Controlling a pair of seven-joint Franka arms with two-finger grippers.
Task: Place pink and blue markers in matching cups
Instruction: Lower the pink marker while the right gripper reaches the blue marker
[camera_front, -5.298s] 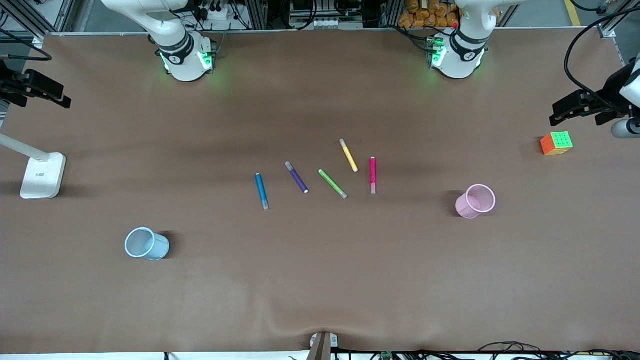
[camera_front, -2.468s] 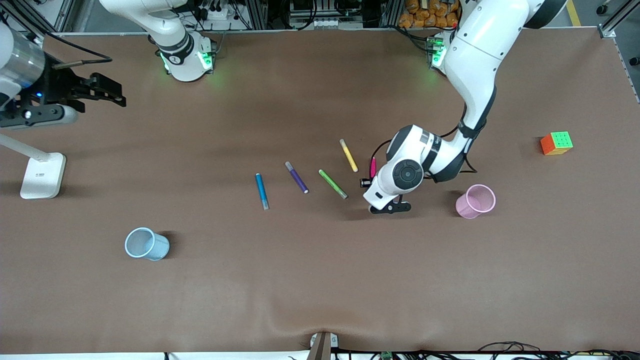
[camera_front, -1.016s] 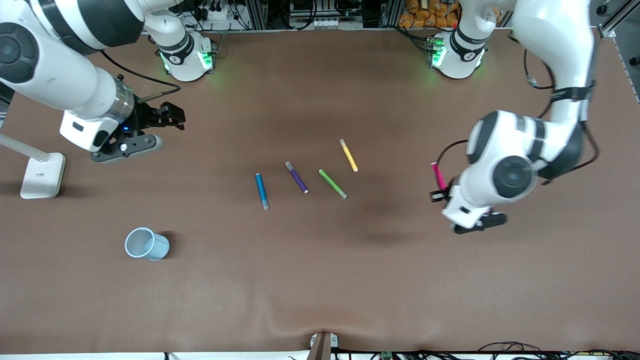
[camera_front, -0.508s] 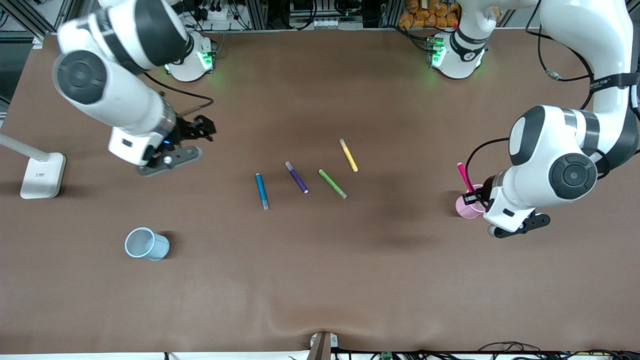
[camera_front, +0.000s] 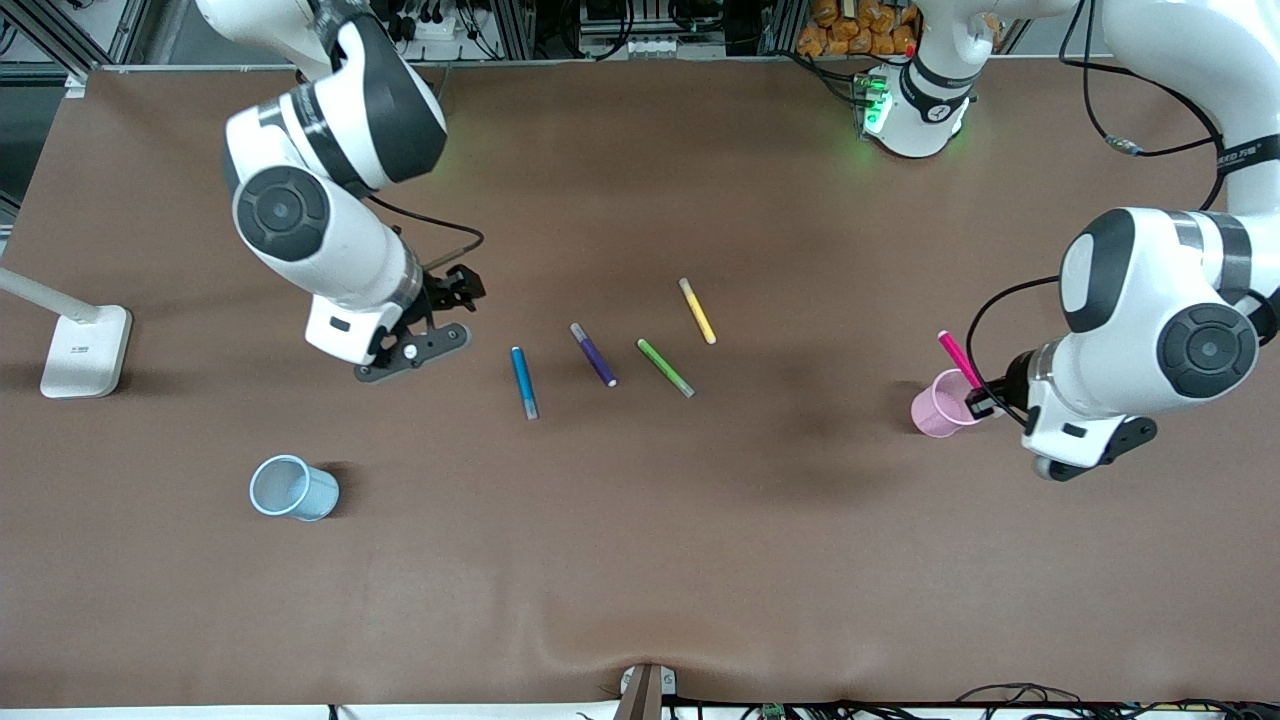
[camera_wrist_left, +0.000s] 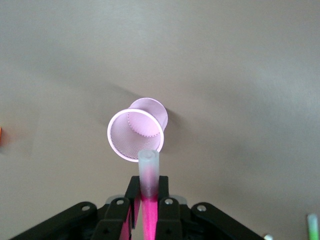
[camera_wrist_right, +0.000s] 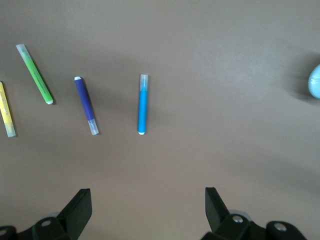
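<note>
My left gripper (camera_front: 982, 404) is shut on the pink marker (camera_front: 955, 357) and holds it tilted over the rim of the pink cup (camera_front: 938, 407). In the left wrist view the pink marker (camera_wrist_left: 149, 172) stands between the fingers of the left gripper (camera_wrist_left: 148, 192), its pale cap at the edge of the pink cup (camera_wrist_left: 136, 135). My right gripper (camera_front: 462, 287) is open and empty in the air beside the blue marker (camera_front: 524, 382). In the right wrist view the blue marker (camera_wrist_right: 143, 104) lies ahead of the right gripper (camera_wrist_right: 147, 210). The blue cup (camera_front: 293, 488) stands nearer the front camera.
A purple marker (camera_front: 594, 354), a green marker (camera_front: 666, 368) and a yellow marker (camera_front: 697, 311) lie in a row beside the blue one, toward the left arm's end. A white lamp base (camera_front: 85, 350) stands at the right arm's end.
My left gripper took the pink marker off the table and carried it to over the pink cup. My right arm swung in from the table's end toward the blue marker.
</note>
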